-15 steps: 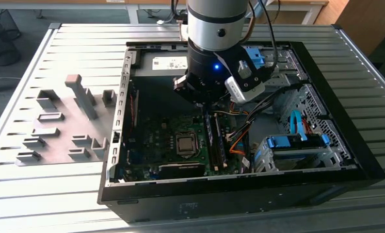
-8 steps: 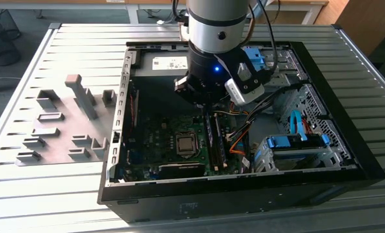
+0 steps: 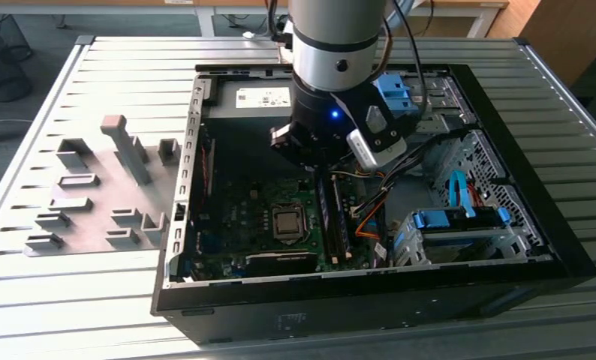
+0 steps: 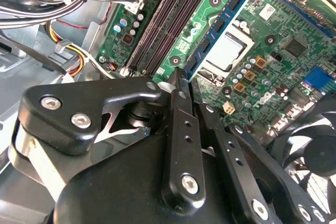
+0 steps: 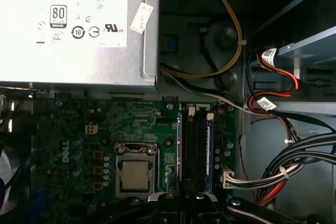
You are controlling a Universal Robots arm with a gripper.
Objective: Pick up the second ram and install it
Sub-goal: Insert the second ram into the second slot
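While the arm hangs over the open case (image 3: pixel 564 259) on the worktop (image 3: pixel 88 300) in the exterior view, we see the end effector (image 3: pixel 323 161) low inside, right above the far end of the dark slots (image 3: pixel 333 221) that run beside the socket (image 3: pixel 289 223). From here we cannot tell the ram apart from the slots. The grey fixture (image 3: pixel 97 202) sits well apart, toward the exterior view's left. In the second wrist view the ram (image 4: pixel 223 22) shows as a blue stick with black chips, held up above the board at the fingertips, with two dark slots (image 4: pixel 163 24) off to one side. The end effector (image 4: pixel 188 80) is clenched, its two black fingers (image 4: pixel 178 124) drawn close together with the end of the ram held between them, and its tips sit right at the near end of the ram. So the ram stretches straight away from the tips, its long axis in line with the slots, and we judge it is still held above the slots, not yet in its row. In the first wrist view the end effector (image 5: pixel 184 195) sits at the near end of the slots (image 5: pixel 195 145), which run away from it toward the power supply (image 5: pixel 73 24), with the socket (image 5: pixel 135 174) just beside them. Cables (image 5: pixel 294 166) lie on the other side, clear of the slots.
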